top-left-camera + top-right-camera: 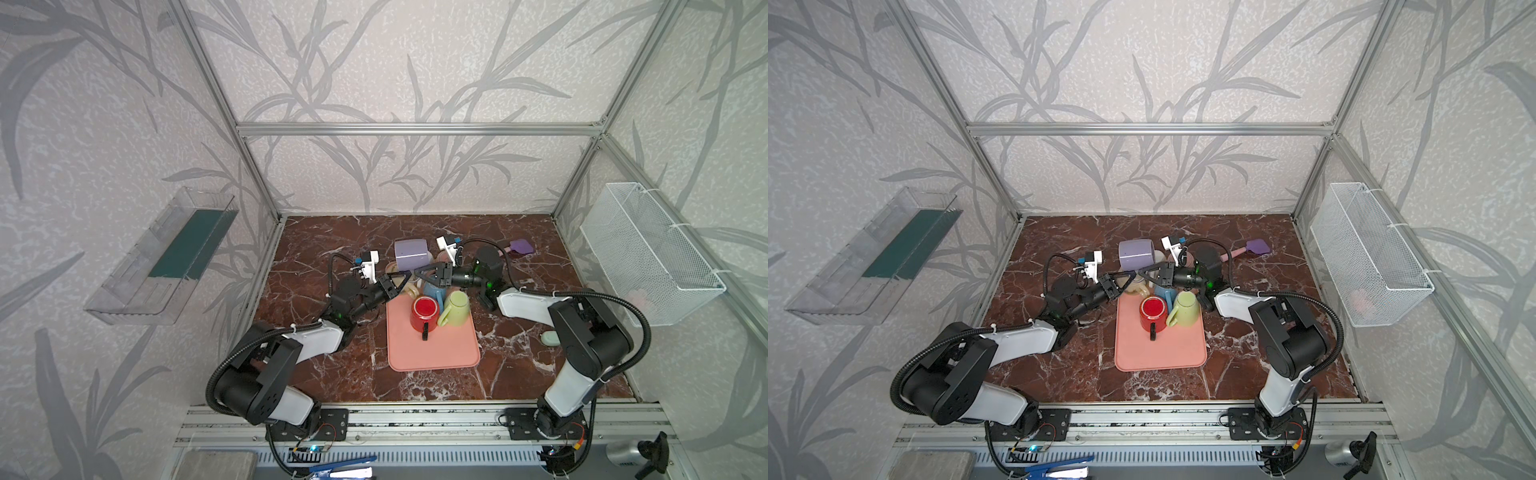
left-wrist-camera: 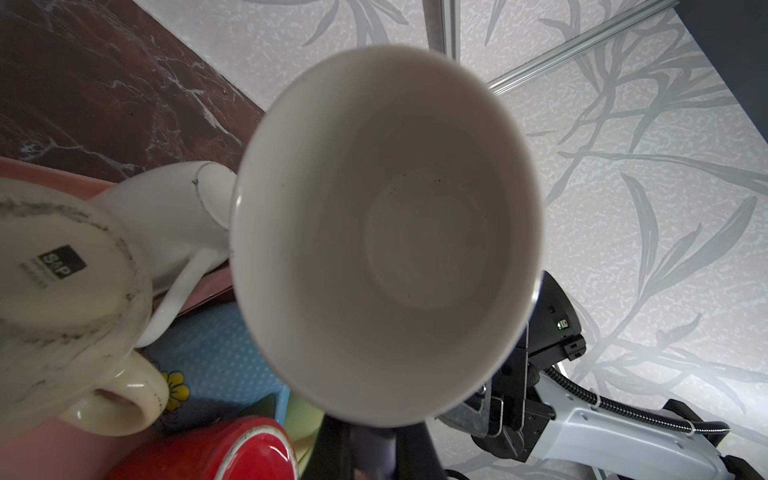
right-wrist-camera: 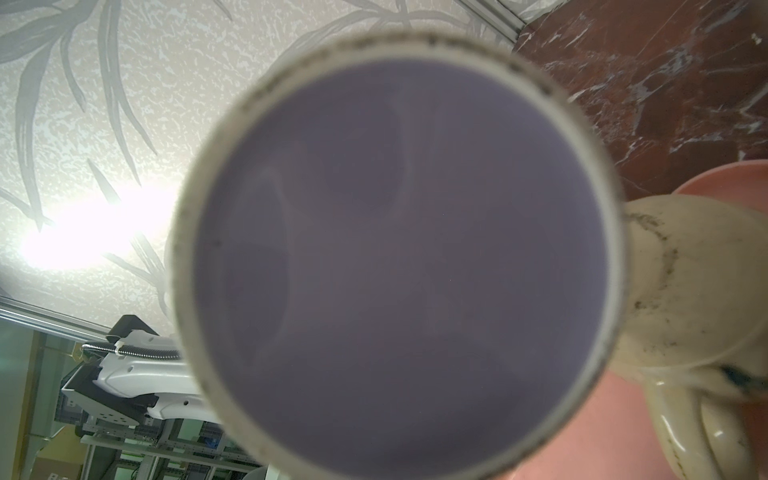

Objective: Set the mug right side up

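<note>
The lavender mug (image 1: 410, 254) is glossy pale purple outside and plain white inside. In both top views the mug (image 1: 1136, 254) shows a little below the middle of the frame, turned on its side rather than standing on its base. In the left wrist view its round mouth (image 2: 386, 232) fills the centre of the frame, empty, with a few dark specks near the bottom. In the right wrist view its flat lavender base (image 3: 399, 257), ringed by a scuffed unglazed rim, fills the centre.

The base of the cream mug (image 2: 83, 324) carries a dark square label (image 2: 64, 262) reading "S&P". The finer lines beneath it are too small to read. No other text is legible.
</note>
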Controlling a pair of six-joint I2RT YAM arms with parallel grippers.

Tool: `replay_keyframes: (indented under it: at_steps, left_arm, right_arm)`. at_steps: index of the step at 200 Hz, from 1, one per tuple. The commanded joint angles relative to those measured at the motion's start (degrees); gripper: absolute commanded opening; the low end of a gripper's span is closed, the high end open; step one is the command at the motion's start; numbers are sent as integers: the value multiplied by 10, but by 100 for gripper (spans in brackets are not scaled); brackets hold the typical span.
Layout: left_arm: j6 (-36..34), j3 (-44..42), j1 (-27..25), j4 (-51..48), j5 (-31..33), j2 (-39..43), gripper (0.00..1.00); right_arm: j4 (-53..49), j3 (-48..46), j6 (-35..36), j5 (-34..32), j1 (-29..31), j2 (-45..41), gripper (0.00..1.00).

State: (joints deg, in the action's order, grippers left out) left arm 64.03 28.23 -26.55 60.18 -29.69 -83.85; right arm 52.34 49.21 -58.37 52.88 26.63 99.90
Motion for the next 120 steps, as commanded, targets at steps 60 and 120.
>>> replay_keyframes:
  at_steps: [60,120]
  left_arm:
    - [-18,4,2,49,0,16,0]
    - [-27,23,1,35,-10,5,0]
  right_arm:
    - [40,5,17,-9,-4,4,15]
    - [42,14,16,-9,3,14,0]
